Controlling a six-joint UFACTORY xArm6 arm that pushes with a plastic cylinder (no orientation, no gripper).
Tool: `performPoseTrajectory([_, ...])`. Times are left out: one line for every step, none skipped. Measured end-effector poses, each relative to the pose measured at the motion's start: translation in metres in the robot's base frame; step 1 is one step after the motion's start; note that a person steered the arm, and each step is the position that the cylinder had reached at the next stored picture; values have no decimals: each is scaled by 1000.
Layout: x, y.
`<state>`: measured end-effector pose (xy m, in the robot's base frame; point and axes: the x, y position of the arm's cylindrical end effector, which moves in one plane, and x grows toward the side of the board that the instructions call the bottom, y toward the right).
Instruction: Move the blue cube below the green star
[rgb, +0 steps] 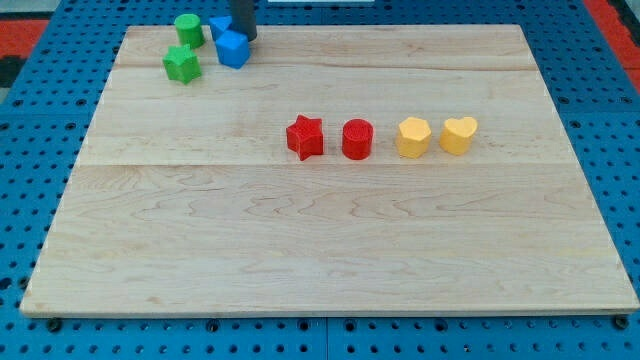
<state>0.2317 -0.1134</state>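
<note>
1. Rod descends from the view's top edge near the board's top-left corner; my tip (244, 37) sits at the upper right of the blue cube (233, 49), touching or just beside it. It is a bare rod with no jaws, so it holds nothing.
2. Blue cube lies just right of the green star (182, 65), level with it or slightly higher, with a small gap between.
3. A second blue block (218, 26), shape unclear, sits just above the cube, partly hidden by the rod.
4. Green cylinder (187, 29) stands just above the star.
5. Near the board's centre runs a row, well apart from the tip: red star (305, 137), red cylinder (357, 139), yellow block (412, 137), yellow heart (459, 134).
6. Wooden board (330, 250) rests on a blue pegboard (600, 40).
</note>
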Motion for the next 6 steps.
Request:
performPoseTrajectory([48, -6])
performPoseTrajectory([75, 14])
performPoseTrajectory([82, 20])
performPoseTrajectory([32, 22])
performPoseTrajectory([34, -16])
performPoseTrajectory([72, -29])
